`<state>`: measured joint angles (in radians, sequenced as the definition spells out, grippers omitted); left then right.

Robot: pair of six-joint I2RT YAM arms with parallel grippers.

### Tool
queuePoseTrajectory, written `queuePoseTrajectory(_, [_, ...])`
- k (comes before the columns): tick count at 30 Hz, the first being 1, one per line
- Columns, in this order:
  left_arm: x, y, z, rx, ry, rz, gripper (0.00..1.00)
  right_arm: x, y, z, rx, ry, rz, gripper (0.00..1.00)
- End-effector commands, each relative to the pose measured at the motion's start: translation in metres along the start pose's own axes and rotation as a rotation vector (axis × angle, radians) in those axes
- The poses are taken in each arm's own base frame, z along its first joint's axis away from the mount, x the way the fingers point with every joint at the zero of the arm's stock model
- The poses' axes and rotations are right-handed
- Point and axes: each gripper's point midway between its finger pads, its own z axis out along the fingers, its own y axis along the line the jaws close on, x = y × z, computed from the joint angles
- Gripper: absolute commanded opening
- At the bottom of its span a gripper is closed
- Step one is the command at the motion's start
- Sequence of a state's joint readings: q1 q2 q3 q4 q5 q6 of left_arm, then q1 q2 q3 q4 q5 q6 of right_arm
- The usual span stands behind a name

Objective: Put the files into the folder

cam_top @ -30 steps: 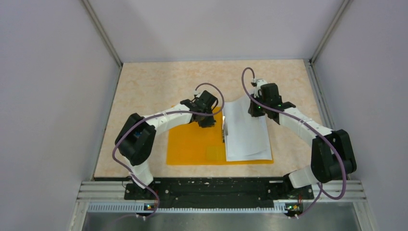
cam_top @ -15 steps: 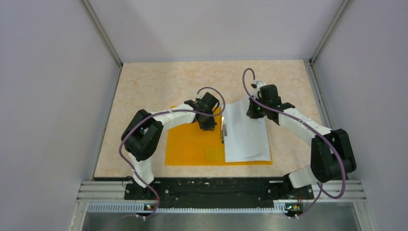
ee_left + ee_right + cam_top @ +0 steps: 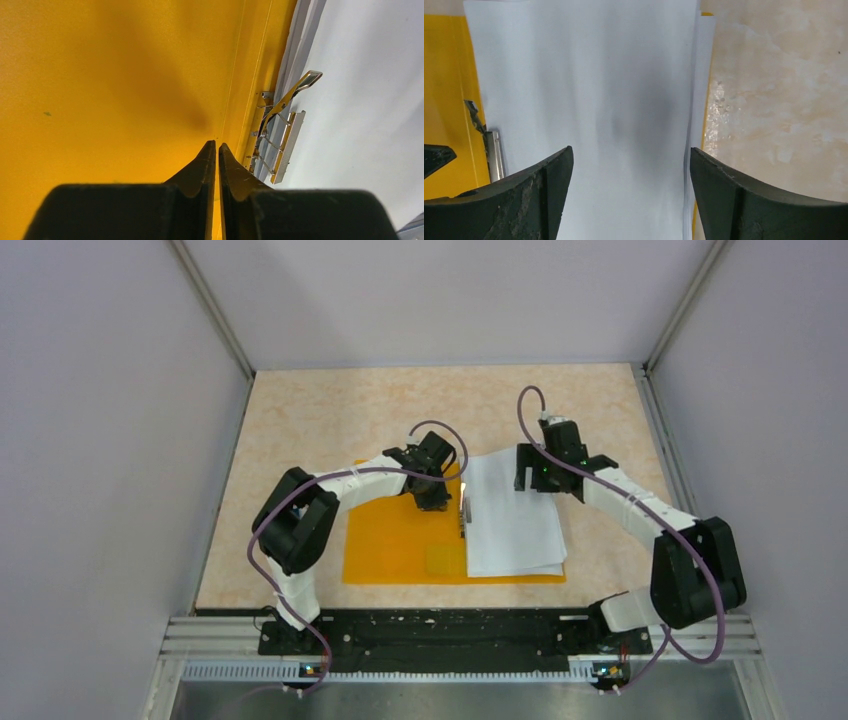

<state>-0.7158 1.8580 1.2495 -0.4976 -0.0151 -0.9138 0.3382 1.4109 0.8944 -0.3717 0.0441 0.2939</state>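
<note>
We are resting our closed left gripper (image 3: 217, 146) on the folder (image 3: 100, 75) at centre frame, and hovering our wide-open right gripper (image 3: 630, 150) above the files (image 3: 589, 90).

An orange folder (image 3: 395, 540) lies on a pale beige table (image 3: 330, 410) mottled like marble. The files (image 3: 512, 525) are plain white with soft grey shadow. A clip (image 3: 286, 145) gleams silver. The arms (image 3: 352, 480) are white with black joints and carry purple cables (image 3: 445, 430). The left gripper (image 3: 216, 150) is black. The right gripper (image 3: 630, 152) is black, scuffed grey. The walls (image 3: 100, 440) are pale lilac-grey.
</note>
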Motion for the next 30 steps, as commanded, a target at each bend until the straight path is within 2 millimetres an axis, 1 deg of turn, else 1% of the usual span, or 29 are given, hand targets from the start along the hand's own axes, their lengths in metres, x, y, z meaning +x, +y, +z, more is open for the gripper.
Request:
queuePoseTrajectory(1, [-0.014, -0.018, -0.006, 0.055, -0.033, -0.011, 0.11, 0.005, -0.025, -0.012, 0.135, -0.023, 0.09, 0.85])
queuePoseTrajectory(4, [-0.013, -0.018, -0.003, 0.054, -0.032, -0.011, 0.1, 0.018, -0.03, -0.01, 0.141, -0.018, 0.134, 0.85])
queuePoseTrajectory(7, [-0.014, -0.018, 0.0, 0.054, -0.032, -0.014, 0.09, 0.027, -0.022, -0.008, 0.081, -0.018, 0.162, 0.85])
queuePoseTrajectory(8, [-0.01, -0.021, 0.001, 0.068, -0.012, -0.015, 0.08, 0.029, -0.019, -0.009, 0.066, -0.019, 0.172, 0.85])
queuePoseTrajectory(14, [-0.006, -0.024, 0.007, 0.081, 0.015, -0.025, 0.05, 0.043, -0.02, -0.003, 0.058, -0.012, 0.213, 0.83])
queuePoseTrajectory(18, [-0.006, -0.023, 0.009, 0.076, 0.017, -0.029, 0.04, 0.045, -0.027, 0.001, 0.093, -0.019, 0.208, 0.83])
queuePoseTrajectory(26, [-0.003, -0.023, 0.013, 0.073, 0.03, -0.032, 0.02, 0.046, -0.023, 0.006, 0.069, -0.026, 0.197, 0.87])
queuePoseTrajectory(30, [-0.001, -0.021, 0.016, 0.068, 0.037, -0.038, 0.01, 0.048, -0.028, 0.008, 0.091, -0.026, 0.189, 0.88])
